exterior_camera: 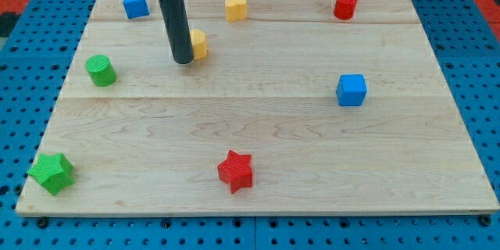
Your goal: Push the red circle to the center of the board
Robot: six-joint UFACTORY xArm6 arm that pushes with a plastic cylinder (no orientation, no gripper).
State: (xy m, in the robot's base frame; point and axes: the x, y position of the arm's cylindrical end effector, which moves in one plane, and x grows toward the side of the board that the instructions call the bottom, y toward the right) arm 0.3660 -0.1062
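Presently, item one: red circle [345, 5], an upright short cylinder near the view's top right, close to the top edge of the board [250, 133]. Being round, it has no facing direction; its only long axis, if any, runs vertically, though at this size its proportions are hard to judge.

Item two: my tip [183, 61], the rod's lower end, in the view's upper left, touching or just beside a yellow block [199, 44] whose shape the rod partly hides. No jaws exist on this rig, so there is nothing to be open or closed, and nothing is held.

Other stock:
- blue block [135, 4], top left
- yellow block, second [236, 6], top centre-left
- green cylinder [101, 71], left
- blue cube [351, 90], right of centre
- green star [52, 173], bottom left
- red star [236, 171], bottom centre

Step in hand, as judged: approach not yet made; my tip is well apart from the red circle. The next move calls for travel rightward, passing clear of the second yellow block, to the circle's upper-right side, then a push down-left toward the centre, keeping clear of the blue cube.
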